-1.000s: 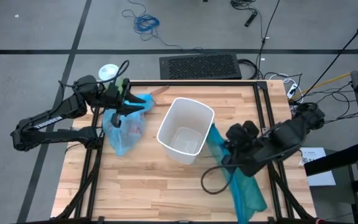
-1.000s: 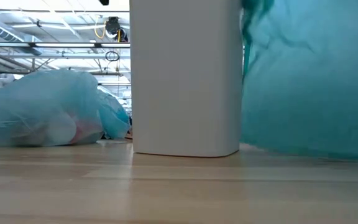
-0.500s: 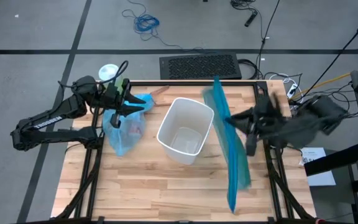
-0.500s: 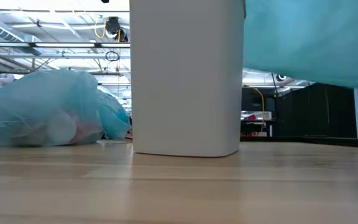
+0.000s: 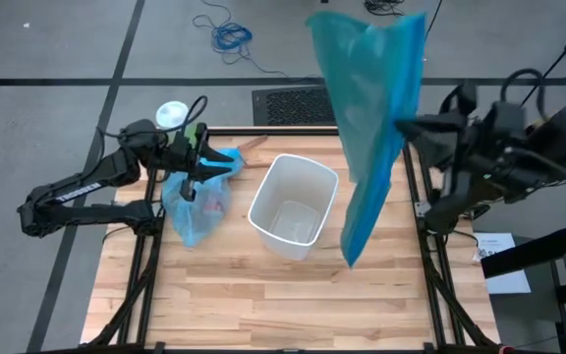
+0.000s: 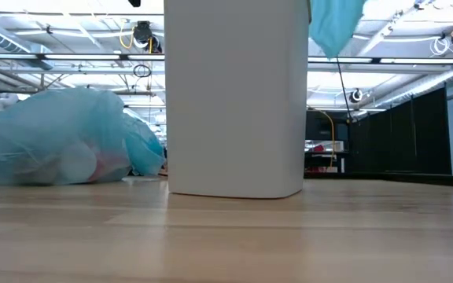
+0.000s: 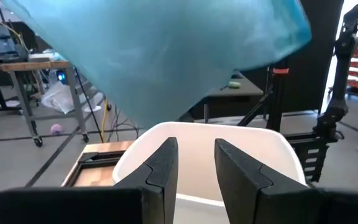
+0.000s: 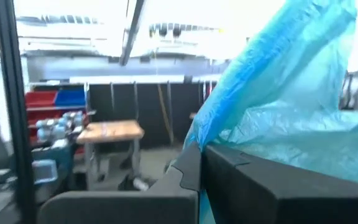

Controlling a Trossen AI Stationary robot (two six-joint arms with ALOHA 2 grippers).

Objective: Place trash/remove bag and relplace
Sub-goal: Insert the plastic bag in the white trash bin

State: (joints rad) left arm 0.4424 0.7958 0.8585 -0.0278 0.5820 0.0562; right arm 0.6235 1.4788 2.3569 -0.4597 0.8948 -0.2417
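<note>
Replacement step, by the look of it. Teal bag point(image 5: 371, 108) pinched in right tool point(image 8: 199, 152), fingers pressed together on the plastic, held high over the desk's point(image 5: 263, 295) right side. Probably up there so the film hangs free and can be shaken open before going into bin point(image 5: 263, 202). Hanging roughly straight down, long axis vertical, pinched partway down, loose tail pointing down at the desk just right of the bin. In the low view, tail tip clear of the wood and below the bin's rim level. Cannot tell which end is the mouth (too crumpled).

Bin upright mid-desk, no liner inside, so ready for the new one.

Full bag point(image 5: 195, 206) on its side at the desk's back-left, close to the bin. Likely parked there as the removed liner. Trash point(image 6: 85, 165) showing through it as pale and pinkish lumps. Long axis running from bunched neck at the desk's far edge toward the front, neck pointing at left tool point(image 7: 196, 149). That tool well above the bag, fingers slightly spread, nothing seen between them in its own view (only the bin beyond). Probably waiting there.
</note>
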